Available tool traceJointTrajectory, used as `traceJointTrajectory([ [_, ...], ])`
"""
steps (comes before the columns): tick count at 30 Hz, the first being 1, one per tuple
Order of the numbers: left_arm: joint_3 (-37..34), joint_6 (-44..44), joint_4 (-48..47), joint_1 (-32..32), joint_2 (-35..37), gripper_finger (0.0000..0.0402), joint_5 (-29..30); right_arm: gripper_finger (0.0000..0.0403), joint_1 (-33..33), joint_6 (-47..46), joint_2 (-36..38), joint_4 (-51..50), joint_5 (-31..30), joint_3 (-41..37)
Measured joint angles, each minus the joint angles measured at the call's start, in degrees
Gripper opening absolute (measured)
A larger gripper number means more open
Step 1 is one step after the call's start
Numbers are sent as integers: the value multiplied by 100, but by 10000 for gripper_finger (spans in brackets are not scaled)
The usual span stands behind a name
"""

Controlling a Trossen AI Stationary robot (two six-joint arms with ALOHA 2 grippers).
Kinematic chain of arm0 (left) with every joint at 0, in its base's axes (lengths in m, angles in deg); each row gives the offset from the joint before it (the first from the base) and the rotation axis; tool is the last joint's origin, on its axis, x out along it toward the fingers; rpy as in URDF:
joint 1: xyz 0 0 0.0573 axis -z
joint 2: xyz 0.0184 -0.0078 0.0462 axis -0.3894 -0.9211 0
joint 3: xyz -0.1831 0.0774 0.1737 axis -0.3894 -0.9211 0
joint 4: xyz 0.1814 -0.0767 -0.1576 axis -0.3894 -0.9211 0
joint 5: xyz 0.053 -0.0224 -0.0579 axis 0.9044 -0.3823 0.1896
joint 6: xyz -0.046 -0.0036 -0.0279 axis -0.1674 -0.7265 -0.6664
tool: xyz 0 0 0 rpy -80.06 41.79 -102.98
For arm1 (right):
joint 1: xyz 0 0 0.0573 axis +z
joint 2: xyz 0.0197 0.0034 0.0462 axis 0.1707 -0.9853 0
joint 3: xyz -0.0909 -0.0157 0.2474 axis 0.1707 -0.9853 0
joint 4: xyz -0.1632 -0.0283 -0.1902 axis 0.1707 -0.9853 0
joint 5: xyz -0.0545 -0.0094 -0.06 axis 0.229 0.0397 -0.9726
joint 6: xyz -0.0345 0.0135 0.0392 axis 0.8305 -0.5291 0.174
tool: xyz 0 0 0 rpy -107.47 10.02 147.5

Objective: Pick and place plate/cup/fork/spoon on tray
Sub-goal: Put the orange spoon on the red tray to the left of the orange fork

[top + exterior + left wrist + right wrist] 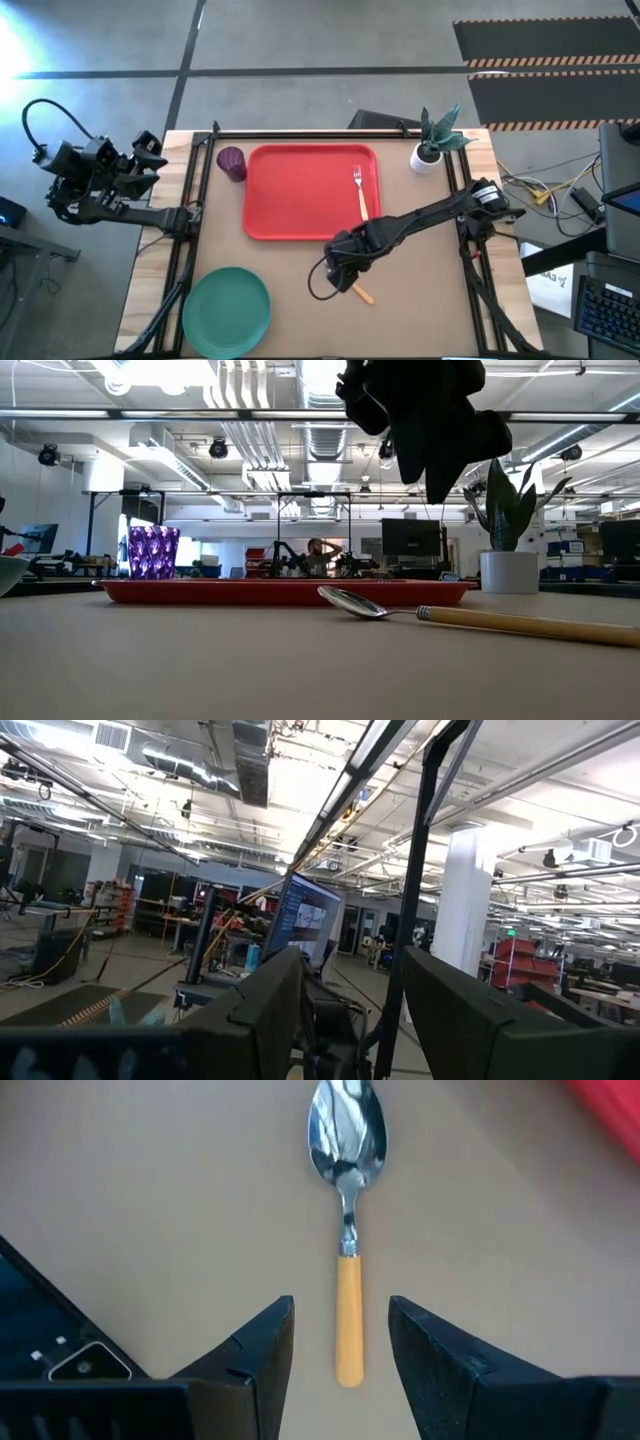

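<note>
The spoon (pixel 347 1270) lies flat on the table near the tray's near edge; its orange handle (pixel 362 293) shows past my right gripper. My right gripper (pixel 341 1342) hangs open above the spoon, fingers on either side of the handle, not touching; in the low view it (pixel 430 420) is well above the spoon (pixel 470 617). The fork (pixel 359 190) lies on the red tray (pixel 300 190). The purple cup (pixel 232 163) stands on the table at the tray's far left corner. The teal plate (pixel 226 310) lies at the near left. My left gripper (pixel 345 1010) is open, off the table's left edge.
A white pot with a green plant (pixel 432 145) stands at the tray's far right corner. Dark frame rails (pixel 190 230) run along the table's left and right sides. Bare table lies between the plate and the spoon.
</note>
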State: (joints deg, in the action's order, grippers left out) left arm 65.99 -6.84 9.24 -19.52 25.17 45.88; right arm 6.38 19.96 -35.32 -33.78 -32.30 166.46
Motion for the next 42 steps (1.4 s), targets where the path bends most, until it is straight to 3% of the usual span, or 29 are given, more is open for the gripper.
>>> traceJointTrajectory([
  [8, 0, 2, -4, 0, 0, 160, 1, 153, 144, -92, -309, 10, 468, 5],
  [25, -2, 18, -22, -1, 0, 160, -161, 153, 266, 178, -1044, 103, 591, 7],
  [42, -2, 7, -22, 0, 0, 160, -167, 153, 264, 161, -1087, 531, 117, 9],
])
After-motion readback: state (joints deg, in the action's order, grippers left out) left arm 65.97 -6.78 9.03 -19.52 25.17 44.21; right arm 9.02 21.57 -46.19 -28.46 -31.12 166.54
